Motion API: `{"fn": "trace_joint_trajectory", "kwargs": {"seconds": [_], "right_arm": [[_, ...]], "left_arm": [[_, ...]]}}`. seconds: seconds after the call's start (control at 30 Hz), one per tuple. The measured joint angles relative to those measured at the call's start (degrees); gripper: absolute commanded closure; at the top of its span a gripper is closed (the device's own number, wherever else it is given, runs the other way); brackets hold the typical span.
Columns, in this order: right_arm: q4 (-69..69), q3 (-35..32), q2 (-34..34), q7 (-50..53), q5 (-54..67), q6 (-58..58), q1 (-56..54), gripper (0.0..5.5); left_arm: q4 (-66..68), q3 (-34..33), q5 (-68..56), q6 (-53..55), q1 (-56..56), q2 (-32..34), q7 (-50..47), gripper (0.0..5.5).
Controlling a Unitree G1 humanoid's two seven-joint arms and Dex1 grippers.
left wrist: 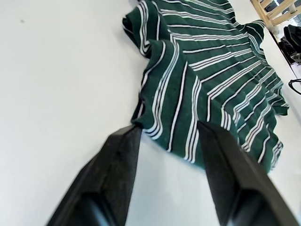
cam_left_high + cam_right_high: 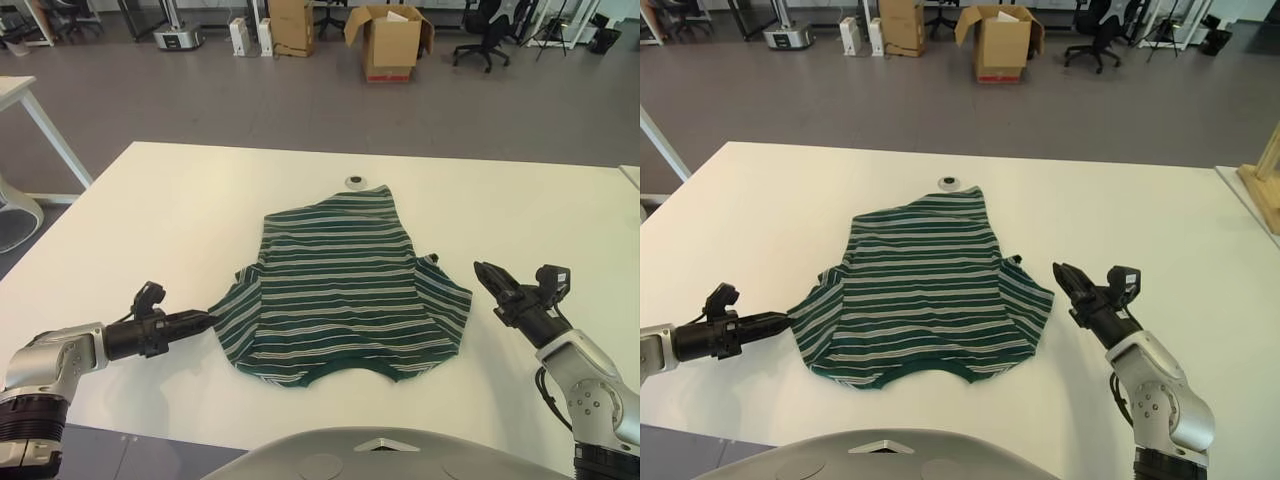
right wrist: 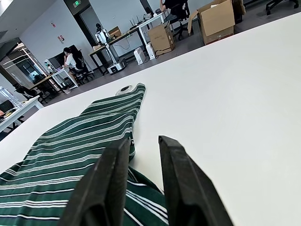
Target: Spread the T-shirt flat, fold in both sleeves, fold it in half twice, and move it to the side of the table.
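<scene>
Our left gripper, fingers spread, sits at the T-shirt sleeve. Our right gripper, fingers parted, hovers near. We should pinch the edges low.

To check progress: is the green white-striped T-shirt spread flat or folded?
Neither: the green white-striped T-shirt lies unfolded but rumpled, far end bunched narrow.
</scene>
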State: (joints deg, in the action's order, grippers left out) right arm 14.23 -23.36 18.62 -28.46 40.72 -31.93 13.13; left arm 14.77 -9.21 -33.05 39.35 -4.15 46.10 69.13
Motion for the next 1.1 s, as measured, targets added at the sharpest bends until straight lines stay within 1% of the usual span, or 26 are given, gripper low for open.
{"fn": "trace_joint_trajectory", "kwargs": {"seconds": [0.17, 0.33, 0.57, 0.63, 0.7, 0.77, 0.83, 0.9, 1.0, 1.1], "right_arm": [[-0.6, 0.3, 0.42, -0.41, -0.02, 0.02, -1.4, 4.32], [-1.92, 1.0, 0.72, -0.94, -0.1, 0.13, -1.58, 4.32], [-2.04, 1.11, 0.73, -0.97, -0.09, 0.75, -1.63, 4.32], [-1.99, 0.92, 0.65, -0.88, -0.08, 1.03, -1.03, 4.32], [-1.92, 0.82, 0.32, -0.71, -0.08, 1.25, 0.04, 4.32], [-1.88, 0.74, -0.1, -0.54, -0.07, 1.31, 0.7, 4.32], [-1.67, 0.53, -0.28, -0.03, -0.06, 1.7, 0.77, 4.32], [-1.33, 0.46, -0.91, 0.16, -0.06, 1.97, 1.11, 4.32], [-0.93, 0.48, -1.37, 0.35, -0.06, 2.4, 1.87, 4.32], [-0.94, 0.5, -1.36, 0.34, -0.06, 2.43, 2.25, 4.32]], "left_arm": [[-0.52, 0.06, 0.04, -1.49, -0.28, -1.71, -1.98, 4.73], [-0.4, 0.18, 0.64, -4.38, -0.18, -3.66, -3.25, 5.49], [1.14, -0.02, 2.36, -8.92, 1.28, -5.34, -4.9, 5.49], [2.28, -1.76, 2.6, -9.36, 3.33, -4.9, -5.51, 5.49], [0.96, -2.91, 1.45, -7.31, 5.03, -2.64, -3.71, 5.49], [-2.38, -3.2, -1.44, -2.17, 5.74, -0.34, -0.7, 5.49], [-6.65, -2.92, -4.47, 3.43, 5.75, 2.48, 2.16, 5.49], [-7.87, -2.17, -4.31, 5.1, 5.4, 4.28, 2.59, 5.49], [-7.2, -1.14, 0.17, 2.94, 5.56, 4.31, -2.14, 5.49], [-8.82, -1.08, 2.12, 1.93, 8.72, 1.01, -9.02, 5.49]]}}
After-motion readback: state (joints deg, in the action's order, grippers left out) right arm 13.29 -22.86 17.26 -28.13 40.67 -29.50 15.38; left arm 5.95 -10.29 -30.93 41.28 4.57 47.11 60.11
